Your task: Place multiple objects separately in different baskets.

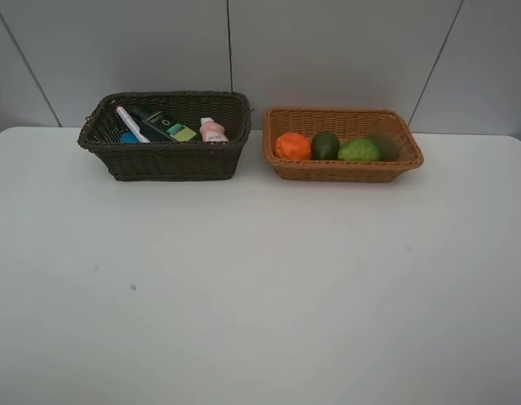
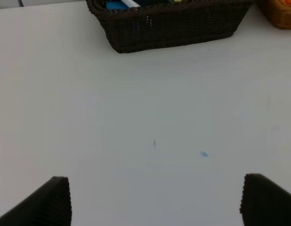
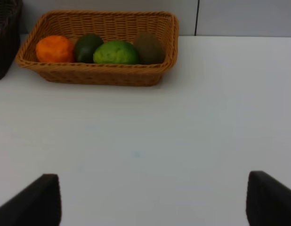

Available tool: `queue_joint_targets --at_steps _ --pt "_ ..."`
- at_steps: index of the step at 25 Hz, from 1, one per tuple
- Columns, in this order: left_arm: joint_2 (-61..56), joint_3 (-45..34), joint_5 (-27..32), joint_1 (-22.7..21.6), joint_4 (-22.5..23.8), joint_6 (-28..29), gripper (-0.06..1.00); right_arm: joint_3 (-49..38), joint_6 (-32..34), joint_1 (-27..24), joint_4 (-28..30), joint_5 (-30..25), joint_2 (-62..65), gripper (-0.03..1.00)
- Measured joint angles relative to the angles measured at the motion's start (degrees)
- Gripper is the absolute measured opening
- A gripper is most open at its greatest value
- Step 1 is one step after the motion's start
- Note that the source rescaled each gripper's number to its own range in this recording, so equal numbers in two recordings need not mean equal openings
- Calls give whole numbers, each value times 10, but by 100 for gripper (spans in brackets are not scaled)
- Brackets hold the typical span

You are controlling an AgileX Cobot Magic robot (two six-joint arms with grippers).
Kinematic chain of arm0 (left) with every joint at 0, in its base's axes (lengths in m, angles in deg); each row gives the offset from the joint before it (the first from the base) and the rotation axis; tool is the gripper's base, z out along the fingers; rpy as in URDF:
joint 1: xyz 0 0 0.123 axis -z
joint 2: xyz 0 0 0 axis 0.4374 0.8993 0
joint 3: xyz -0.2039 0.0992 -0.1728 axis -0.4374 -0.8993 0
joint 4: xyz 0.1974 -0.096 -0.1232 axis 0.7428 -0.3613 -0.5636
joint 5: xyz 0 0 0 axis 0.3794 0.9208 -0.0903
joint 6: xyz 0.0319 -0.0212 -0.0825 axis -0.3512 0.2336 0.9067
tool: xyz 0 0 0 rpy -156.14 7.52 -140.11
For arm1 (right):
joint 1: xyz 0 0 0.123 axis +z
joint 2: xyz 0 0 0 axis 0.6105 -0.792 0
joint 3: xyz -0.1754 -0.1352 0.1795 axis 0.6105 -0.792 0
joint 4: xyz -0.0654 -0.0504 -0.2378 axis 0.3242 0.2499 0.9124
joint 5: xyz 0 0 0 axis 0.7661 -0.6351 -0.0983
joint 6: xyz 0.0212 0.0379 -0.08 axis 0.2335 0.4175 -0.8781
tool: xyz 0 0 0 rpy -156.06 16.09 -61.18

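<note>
The white counter [image 1: 260, 287] lay broad under me, bearing both baskets side by side at its far edge, near each other but apart; on my left stood the deeper dark brown basket [image 1: 168, 156], and on my right the shallower orange-tan basket [image 1: 345, 164]. My left gripper [image 2: 155, 202] hung over bare counter well short of the dark basket, its fingers [image 2: 46, 202] spread wide and holding nothing; my right gripper [image 3: 152, 200] hung likewise before the tan basket, fingers [image 3: 270, 197] fully apart and empty.

In the tan basket the fruit sat in a row: the orange [image 1: 292, 146] at the left end, a dark green oval fruit [image 1: 325, 145] touching it, a lighter green oval fruit [image 1: 359, 150] next, and the brown kiwi [image 3: 149, 48] at the right end.

In the dark basket the dark green rectangular bottle [image 1: 159, 123] lay tilted across the middle; the white marker with its red cap [image 1: 131, 123] leaned beside it to the left; the small pink bottle [image 1: 212, 130] stood toward the right wall; a small blue thing [image 1: 126, 137] showed by the marker, too hidden to name.
</note>
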Motion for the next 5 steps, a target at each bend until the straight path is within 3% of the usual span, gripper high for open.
queue_joint_targets --at_steps 5 --pt "0 0 0 0 0 0 96 0 0 0 0 0 0 98"
